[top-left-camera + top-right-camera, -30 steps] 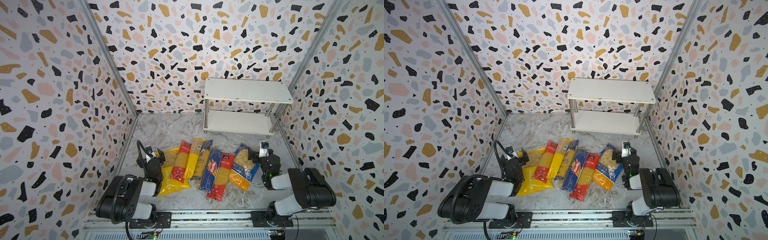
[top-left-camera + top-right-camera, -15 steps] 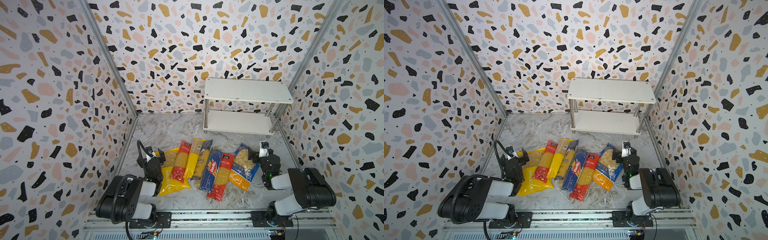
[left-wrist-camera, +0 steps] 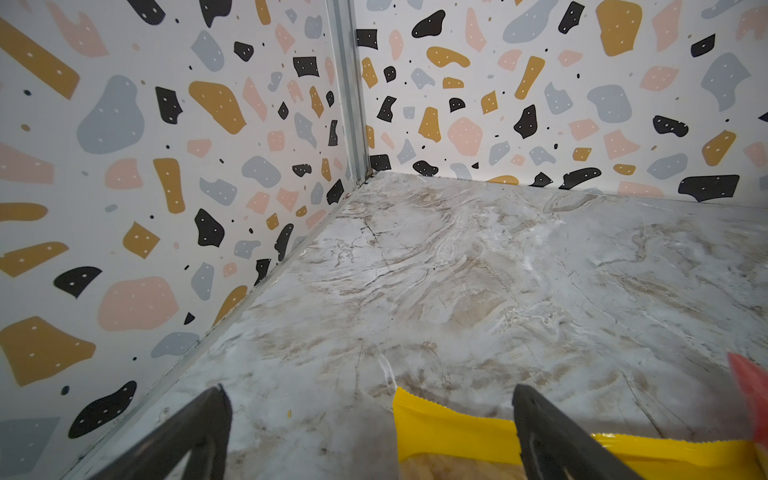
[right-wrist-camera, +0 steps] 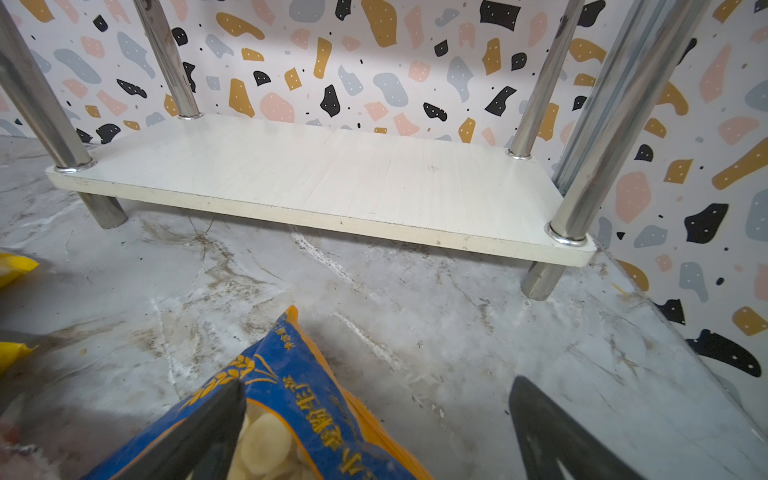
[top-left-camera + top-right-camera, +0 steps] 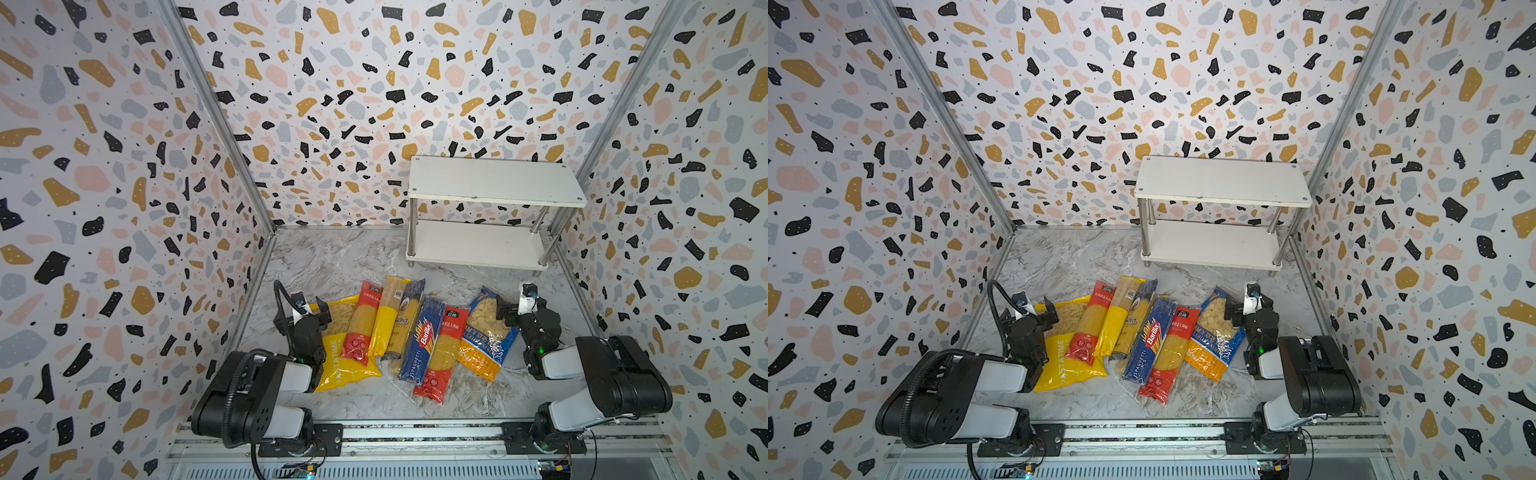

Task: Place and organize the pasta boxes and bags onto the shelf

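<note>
The pasta bags lie side by side on the marble floor in both top views: a yellow PASTATIME bag (image 5: 345, 365), several long spaghetti packs including a dark-blue Barilla pack (image 5: 423, 340), and a blue-orange bag (image 5: 486, 332). The white two-tier shelf (image 5: 494, 183) stands bare at the back right. My left gripper (image 5: 311, 307) is open, low over the far corner of the yellow bag (image 3: 453, 428). My right gripper (image 5: 514, 301) is open too, with the far end of the blue-orange bag (image 4: 291, 399) between its fingers and the shelf (image 4: 332, 174) straight ahead.
Patterned walls (image 5: 124, 208) close in the left, back and right sides. The shelf's chrome posts (image 4: 582, 166) stand close to the right wall. An aluminium rail (image 5: 415, 432) carrying both arm bases runs along the front edge.
</note>
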### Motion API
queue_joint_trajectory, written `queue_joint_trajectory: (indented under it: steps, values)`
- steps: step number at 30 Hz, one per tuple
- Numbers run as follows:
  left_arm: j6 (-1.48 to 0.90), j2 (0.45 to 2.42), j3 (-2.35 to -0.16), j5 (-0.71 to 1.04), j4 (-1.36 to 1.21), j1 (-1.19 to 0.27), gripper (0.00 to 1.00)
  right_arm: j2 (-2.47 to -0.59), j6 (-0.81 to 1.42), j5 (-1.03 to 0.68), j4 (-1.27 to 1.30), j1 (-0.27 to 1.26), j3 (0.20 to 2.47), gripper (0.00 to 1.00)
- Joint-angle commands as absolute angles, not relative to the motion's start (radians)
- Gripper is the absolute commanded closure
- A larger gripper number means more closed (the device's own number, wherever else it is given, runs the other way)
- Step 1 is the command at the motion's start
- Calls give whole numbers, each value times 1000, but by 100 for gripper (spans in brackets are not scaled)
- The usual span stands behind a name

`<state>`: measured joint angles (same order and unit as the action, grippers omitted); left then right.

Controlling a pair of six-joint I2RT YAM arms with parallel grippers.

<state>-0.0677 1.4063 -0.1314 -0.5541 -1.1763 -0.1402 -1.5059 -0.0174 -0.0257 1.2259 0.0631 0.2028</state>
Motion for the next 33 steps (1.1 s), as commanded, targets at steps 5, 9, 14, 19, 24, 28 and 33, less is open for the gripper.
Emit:
queue_joint_trajectory:
  steps: [5, 9, 14, 19, 24, 28, 33]
  values:
    - [-74, 1328, -261, -538, -974, -137, 0, -1371, -15, 229, 949, 154, 317, 7]
    - [-112, 1352, -383, -606, -761, -149, 1, -1316, 21, 487, 670, 261, 438, 9]
    - [-130, 1314, -409, -758, -683, -229, 1, -1239, 242, 660, 205, 338, 663, 1]
    - [-187, 1191, -411, -798, -589, -304, 1, -1227, 447, 457, -209, 353, 834, 1]
    - [-291, 982, -434, -817, -371, -382, 1, -1151, 585, 364, -372, 539, 837, 1]
    - [-413, 856, -496, -692, -184, -441, 1, -1108, 710, 344, -418, 721, 831, 1]
    - [-460, 802, -613, -601, 3, -555, 1, -1138, 834, 353, -445, 908, 855, 1]
